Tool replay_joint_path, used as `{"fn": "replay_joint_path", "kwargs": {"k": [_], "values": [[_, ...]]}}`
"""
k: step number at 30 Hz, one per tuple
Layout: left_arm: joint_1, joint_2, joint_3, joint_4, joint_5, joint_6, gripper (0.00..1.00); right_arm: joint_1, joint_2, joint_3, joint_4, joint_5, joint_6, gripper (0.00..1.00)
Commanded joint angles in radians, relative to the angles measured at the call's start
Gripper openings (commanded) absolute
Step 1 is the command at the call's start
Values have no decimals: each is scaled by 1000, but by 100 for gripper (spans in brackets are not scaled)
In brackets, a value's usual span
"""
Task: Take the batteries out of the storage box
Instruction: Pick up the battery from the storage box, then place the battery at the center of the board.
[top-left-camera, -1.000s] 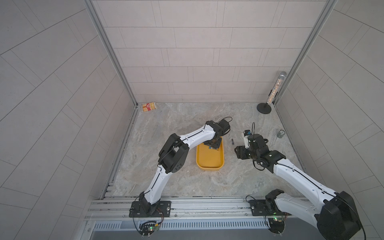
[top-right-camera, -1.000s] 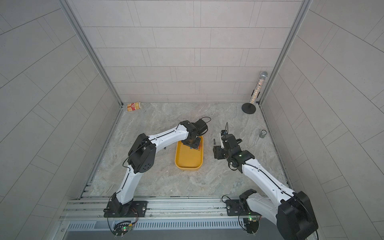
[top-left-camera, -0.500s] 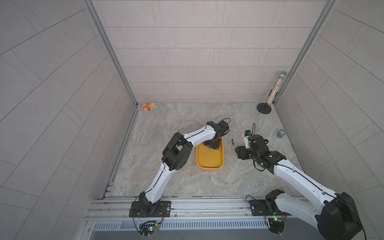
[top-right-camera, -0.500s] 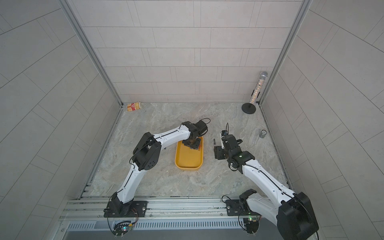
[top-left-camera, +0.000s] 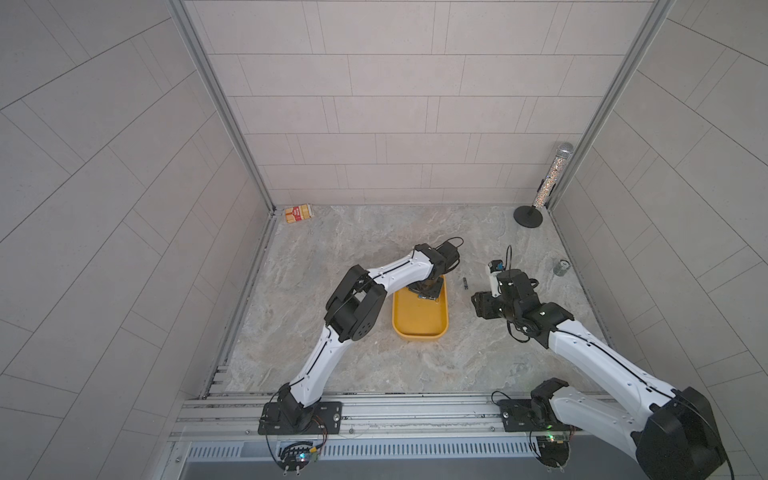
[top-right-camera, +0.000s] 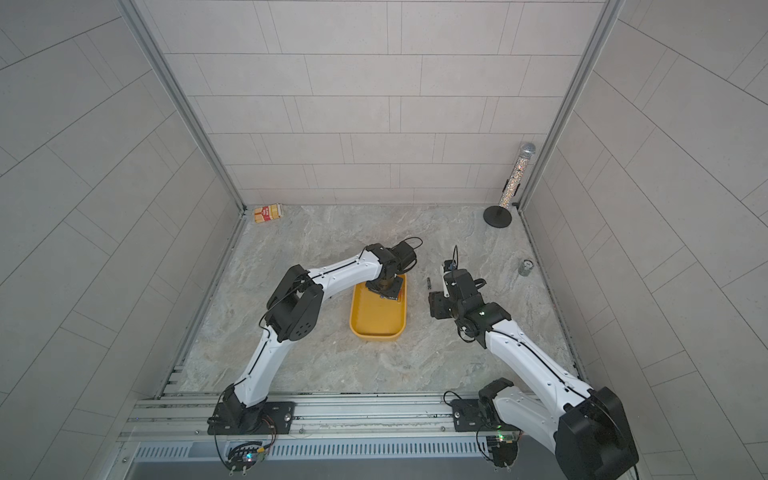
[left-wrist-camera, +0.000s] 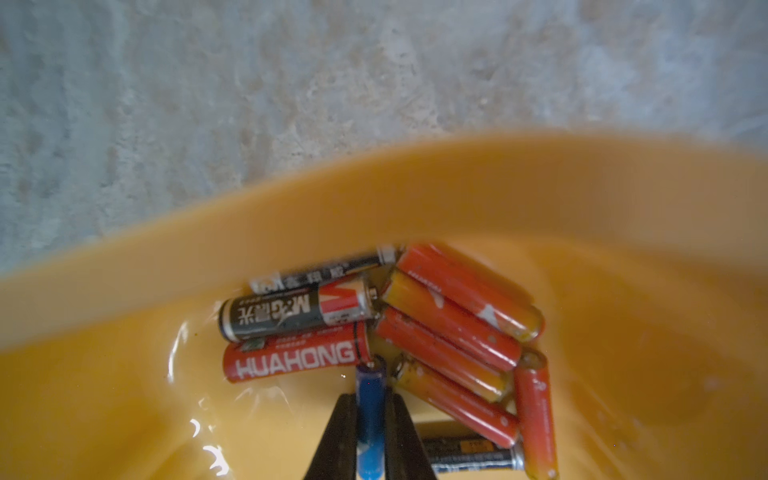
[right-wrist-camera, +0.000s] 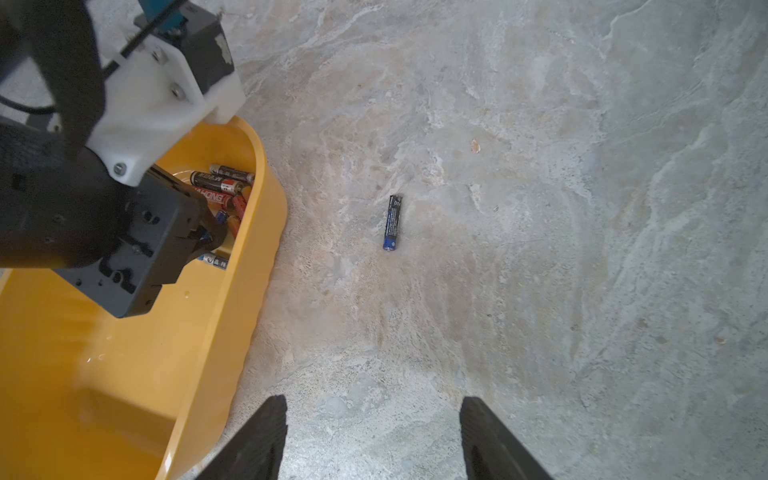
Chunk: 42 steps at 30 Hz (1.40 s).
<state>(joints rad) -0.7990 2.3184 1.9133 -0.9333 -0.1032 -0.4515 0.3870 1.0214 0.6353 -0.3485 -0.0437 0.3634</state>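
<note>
**Left gripper pinches the blue battery inside the yellow box**

The left gripper (left-wrist-camera: 370, 401) is down inside the yellow storage box (left-wrist-camera: 415, 199), its jaws pressed onto the blue battery (left-wrist-camera: 370, 386). It grips across the slim body, which should let the battery lift clear without rolling. The other batteries (left-wrist-camera: 449, 328) are heaped just beyond its fingertips against the box's curved end wall. That is probably why the gripper comes in from the open side of the heap.

The right gripper (right-wrist-camera: 372, 405) hangs spread and empty over the marble table (right-wrist-camera: 582, 249), beside the box and outside it. Straight ahead of it lies one dark blue-and-black battery (right-wrist-camera: 392, 222), already out and apart from the box.

Count in the box: five orange-red, one red HUAHONG, three black and the pinched blue one. That makes ten, though the gripper may hide another. Two more lie on the table.
</note>
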Motion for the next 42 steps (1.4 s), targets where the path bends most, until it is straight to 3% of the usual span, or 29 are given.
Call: {"fn": "replay_joint_path", "kwargs": {"k": [1,5,10,16,18,22,27,36,42], "values": [[5,-76,7,-53,-40,8,10,3,-9,18,-23,10,-18,70],[9,-180,-4,-73,-62,13,9,22,-4,30,-29,17,-25,69],[56,-345,-90,-98,-68,20,7,159,25,79,-55,80,-90,69],[245,-582,-380,-23,-85,75,10,318,108,139,-11,59,-141,69],[345,-614,-474,14,-22,100,10,348,159,165,0,26,-167,69],[466,-624,-608,101,15,149,9,404,297,289,-105,49,-247,67],[527,-555,-652,169,62,174,8,411,455,450,-264,49,-294,64],[500,-415,-624,199,37,180,9,408,621,589,-389,133,-344,60],[480,-372,-621,218,24,163,9,401,646,603,-369,134,-327,58]]}}
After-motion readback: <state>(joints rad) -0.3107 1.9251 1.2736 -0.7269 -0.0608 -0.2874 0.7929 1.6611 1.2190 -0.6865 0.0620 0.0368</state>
